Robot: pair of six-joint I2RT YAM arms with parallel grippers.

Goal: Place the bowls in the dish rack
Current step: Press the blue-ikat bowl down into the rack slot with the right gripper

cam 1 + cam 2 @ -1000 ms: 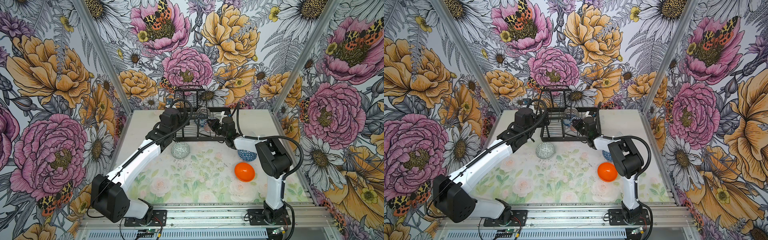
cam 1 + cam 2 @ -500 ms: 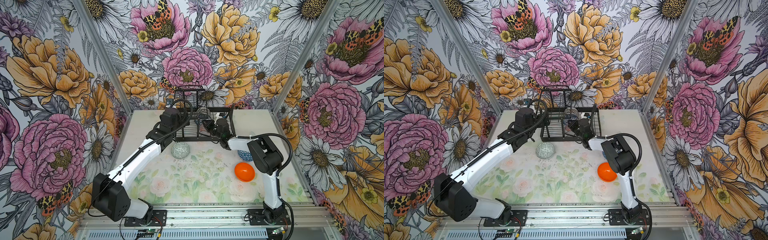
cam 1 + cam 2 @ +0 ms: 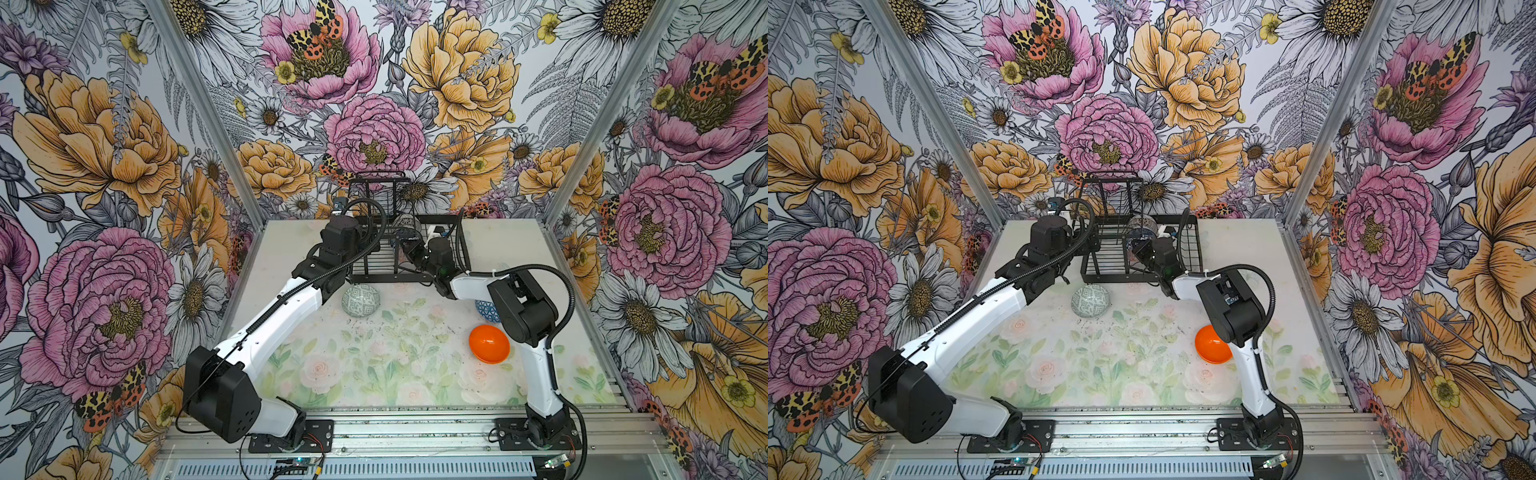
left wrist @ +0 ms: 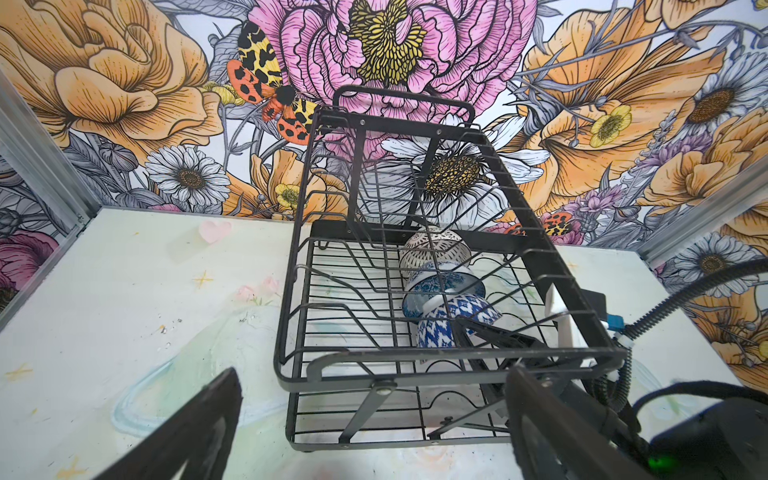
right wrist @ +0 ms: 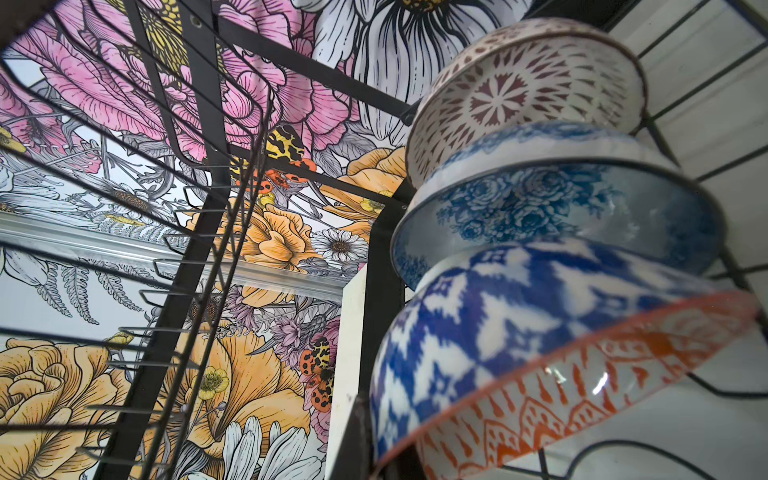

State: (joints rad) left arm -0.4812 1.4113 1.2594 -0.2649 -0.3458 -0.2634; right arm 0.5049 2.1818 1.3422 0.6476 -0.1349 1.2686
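Three patterned bowls [image 4: 440, 278] lean nested inside the dish rack [image 4: 353, 232].

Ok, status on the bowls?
Left gripper open by rack. Right gripper shut at racked blue-orange bowl, hold unclear. On table: grey-green bowl, orange bowl, triangle bowl. Nothing blocking.

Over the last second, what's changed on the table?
The right gripper, shut on a blue-patterned bowl, moved leftward in both top views inside the rack; its elbow followed and now hides most of the blue bowl on the table. Nothing was let go. The open left gripper, the green bowl and the orange bowl stayed put.
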